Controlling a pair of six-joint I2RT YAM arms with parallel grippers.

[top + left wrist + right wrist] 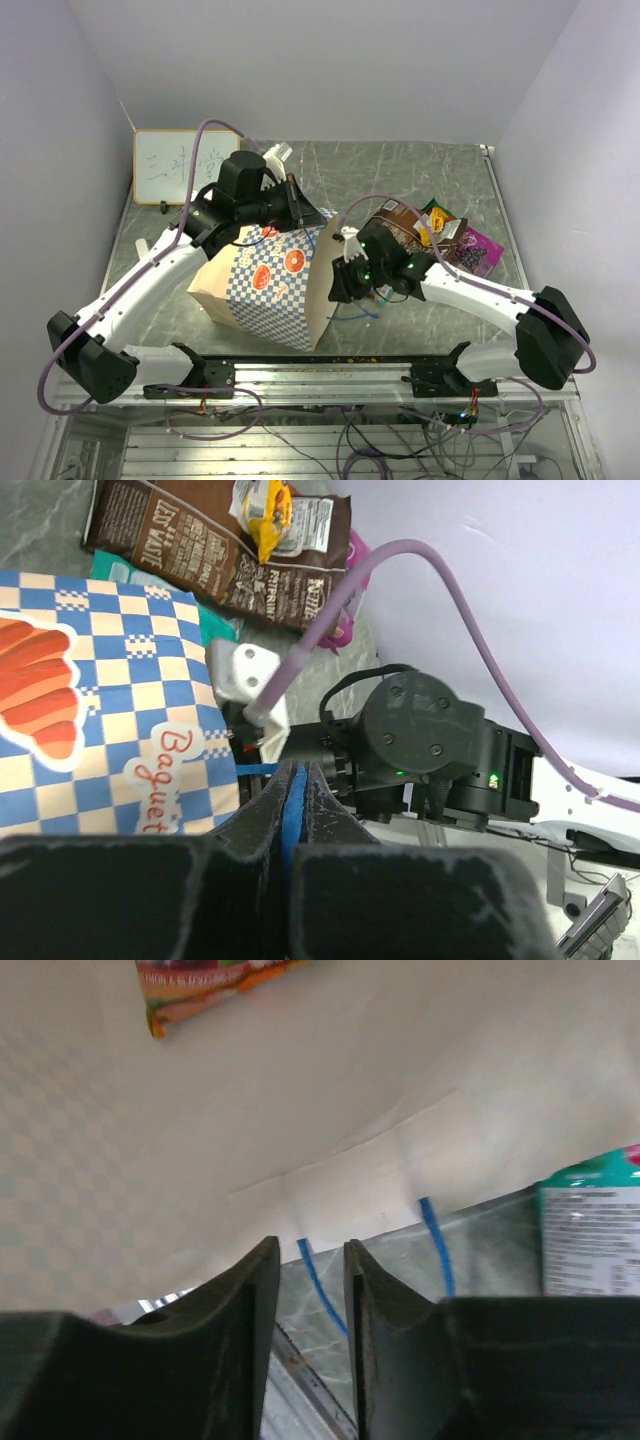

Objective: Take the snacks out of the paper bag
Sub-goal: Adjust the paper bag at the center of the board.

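The paper bag (270, 280) lies on its side, mouth towards the right. My left gripper (316, 214) is shut on its blue cord handle (291, 798) and holds the upper edge of the mouth up. My right gripper (341, 288) is slightly open at the mouth with nothing between its fingers. In the right wrist view it faces the cream inside of the bag (300, 1090), where an orange-red packet (195, 982) lies deep in. The other blue handle (322, 1282) lies on the table. A brown bag (398, 226), a green chip bag (436, 212) and a purple packet (478, 250) lie outside, to the right.
A small whiteboard (178, 166) leans at the back left wall. A green packet (590, 1222) lies beside the bag's mouth. A yellow packet (266, 506) rests on the brown bag (215, 555). A metal rail (320, 362) runs along the near edge.
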